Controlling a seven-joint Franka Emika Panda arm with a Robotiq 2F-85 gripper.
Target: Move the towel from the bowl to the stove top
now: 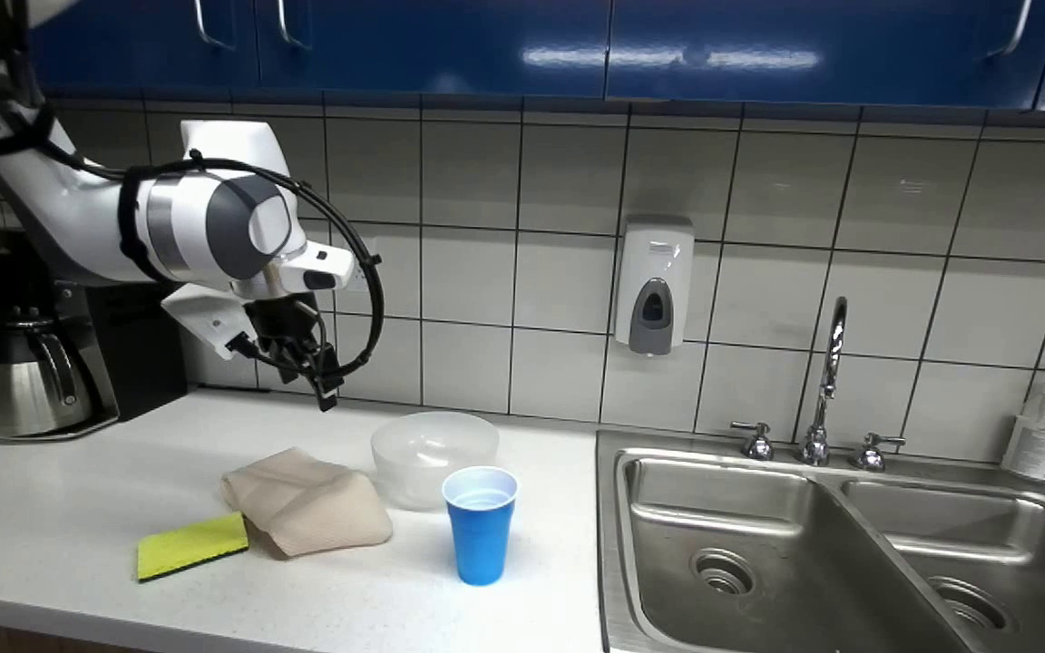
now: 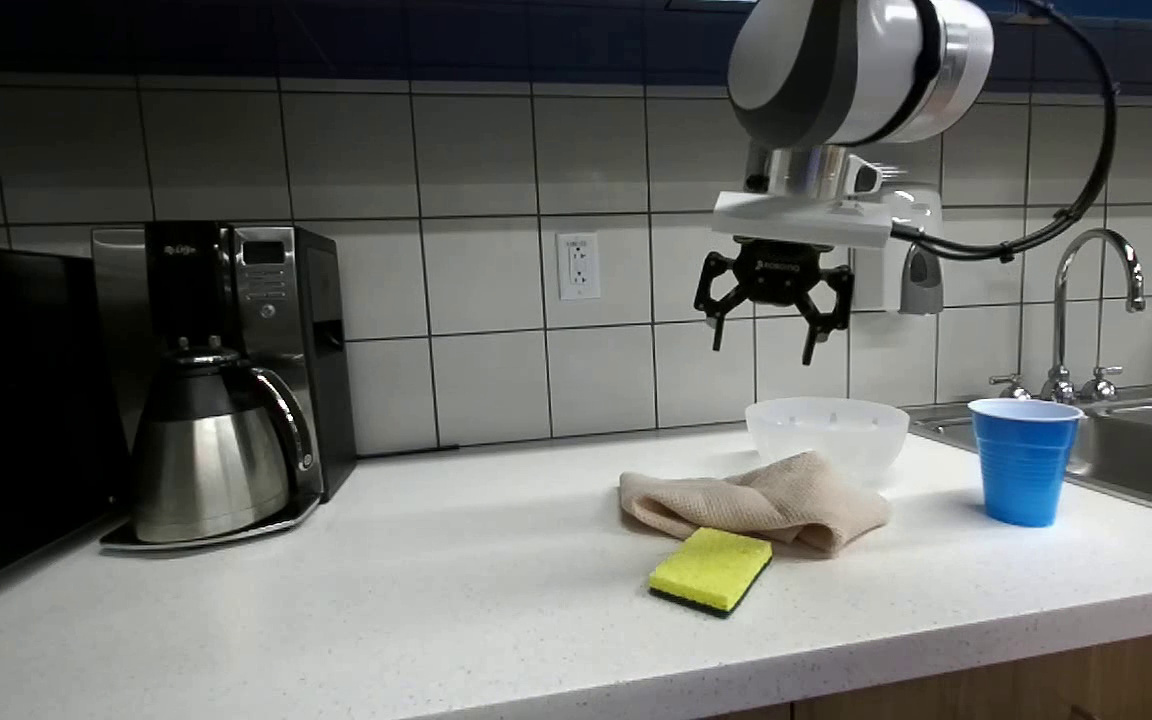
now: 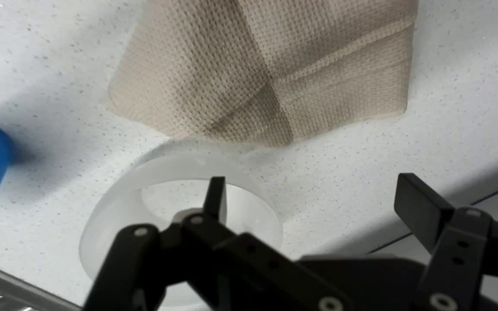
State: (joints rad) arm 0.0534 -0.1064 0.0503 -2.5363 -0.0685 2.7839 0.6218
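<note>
A beige towel (image 1: 309,503) lies crumpled on the white counter in both exterior views (image 2: 766,500). It is in front of a translucent white bowl (image 1: 423,449), outside it. The bowl also stands behind the towel in an exterior view (image 2: 826,430). In the wrist view the towel (image 3: 266,73) fills the top and the bowl (image 3: 119,207) sits at lower left, partly hidden by a finger. My gripper (image 2: 762,352) is open and empty, held well above the counter near the bowl. Its fingers are wide apart in the wrist view (image 3: 312,181). No stove top is in view.
A yellow sponge (image 2: 711,568) lies at the towel's front edge. A blue cup (image 1: 481,531) stands beside the bowl, next to the sink (image 1: 609,544). A coffee maker (image 2: 221,400) stands at the back of the counter (image 2: 416,610). A tiled wall (image 2: 476,270) rises behind.
</note>
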